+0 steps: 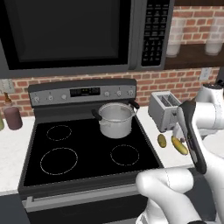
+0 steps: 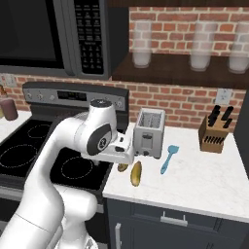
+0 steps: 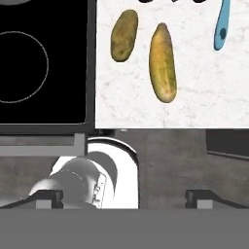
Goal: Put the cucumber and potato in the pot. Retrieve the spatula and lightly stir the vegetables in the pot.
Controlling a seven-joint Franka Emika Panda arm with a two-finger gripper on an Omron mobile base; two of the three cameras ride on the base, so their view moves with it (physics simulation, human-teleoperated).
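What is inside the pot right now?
The pot on the back right burner shows only pale steel walls inside; its bottom is hidden by the near rim. Both vegetables, the cucumber and the potato, lie on the counter beside the stove.

From my base cameras, I see the pot (image 1: 115,119) on the stove's (image 1: 87,153) rear right burner. Right of the stove, on the counter (image 2: 204,180), the potato (image 3: 124,35) and cucumber (image 3: 163,62) lie side by side before the toaster (image 2: 149,133). The spatula (image 2: 168,158) lies right of them, the knife block (image 2: 214,131) farther right by the wall.
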